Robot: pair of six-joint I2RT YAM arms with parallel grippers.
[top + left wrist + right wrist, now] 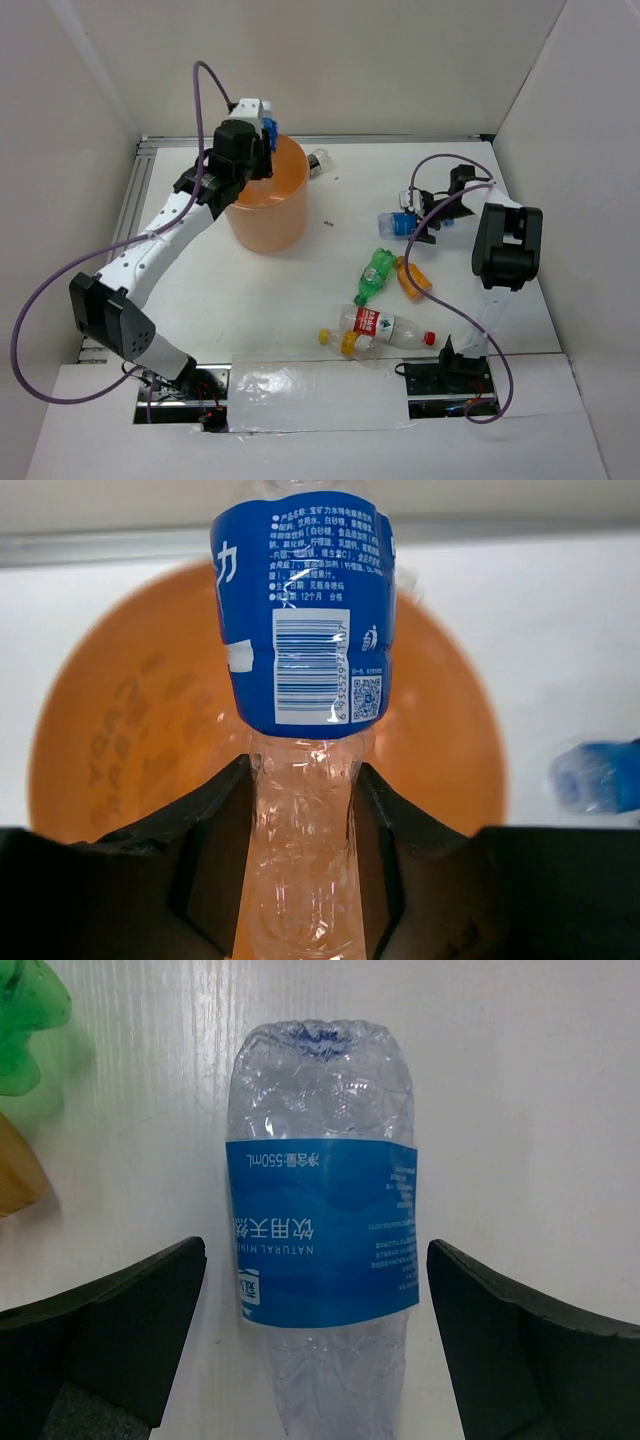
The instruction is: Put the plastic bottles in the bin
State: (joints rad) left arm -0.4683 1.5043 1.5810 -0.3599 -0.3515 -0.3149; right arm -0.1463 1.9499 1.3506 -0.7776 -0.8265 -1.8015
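My left gripper (262,132) is opening around a clear bottle with a blue label (305,630), held by its crushed clear end over the mouth of the orange bin (268,212); the bin's inside (120,730) fills the left wrist view. My right gripper (425,215) is open, with a jaw on each side of a second clear, blue-labelled bottle (320,1230) that lies on the table (398,224). A green bottle (375,273), an orange bottle (413,278), a clear red-labelled bottle (385,327) and a yellowish bottle (345,342) lie in front.
Another small bottle (320,162) lies just behind the bin on the right; the bottle at my right gripper shows as a blue blur in the left wrist view (595,777). White walls close in the table on three sides. The green bottle (25,1020) and the orange bottle (15,1175) lie in front of my right gripper.
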